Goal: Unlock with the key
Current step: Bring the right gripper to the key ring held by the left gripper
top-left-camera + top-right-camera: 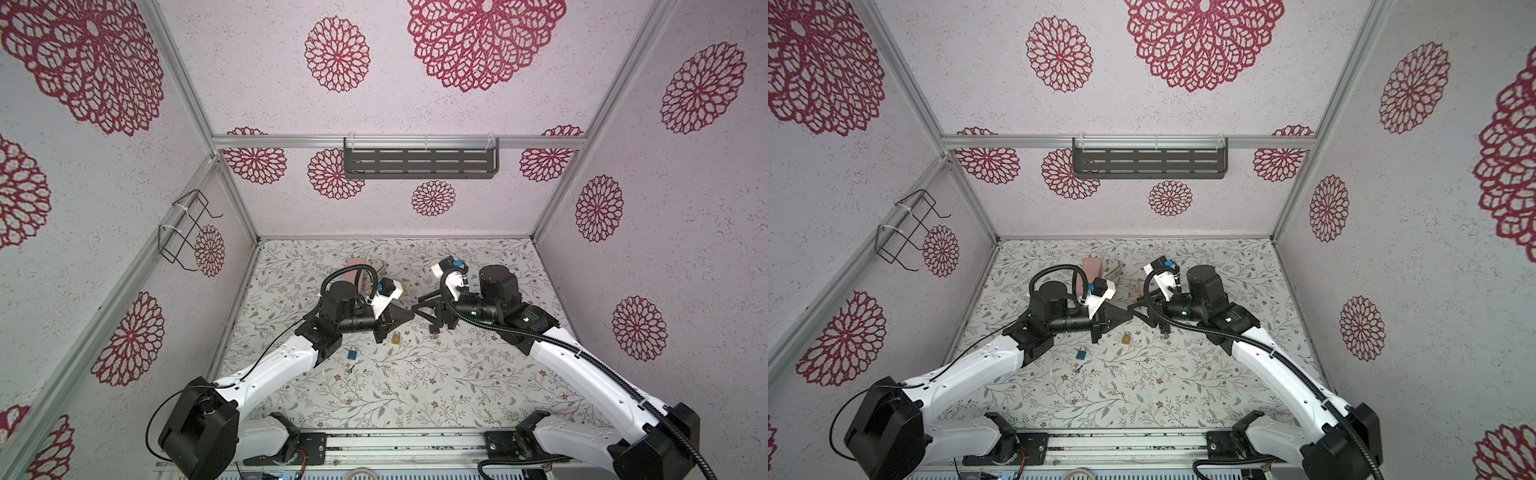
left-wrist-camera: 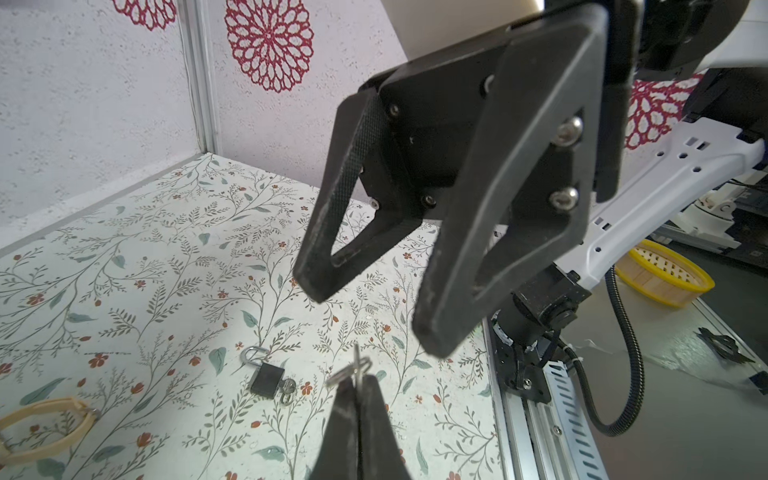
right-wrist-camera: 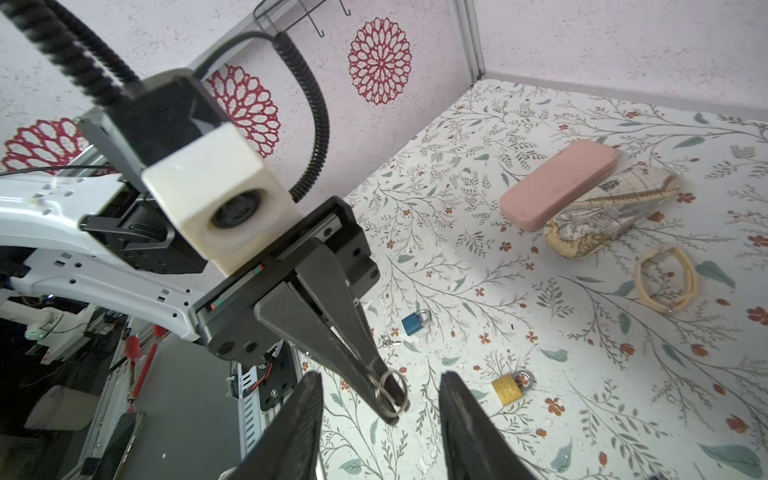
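The left gripper is clenched on the key, its ring sticking out, above the table. The right gripper faces it close, fingers spread. Below lie a gold padlock, a black padlock and a blue padlock. Farther off is a pink case.

Your left gripper: fingers pressed together down to the tips, pointing toward the middle. Your right gripper: fingers spread well apart, facing the left one. In the right wrist view, the left tips sit between them. Left arm and right arm both reach forward and angle inward.
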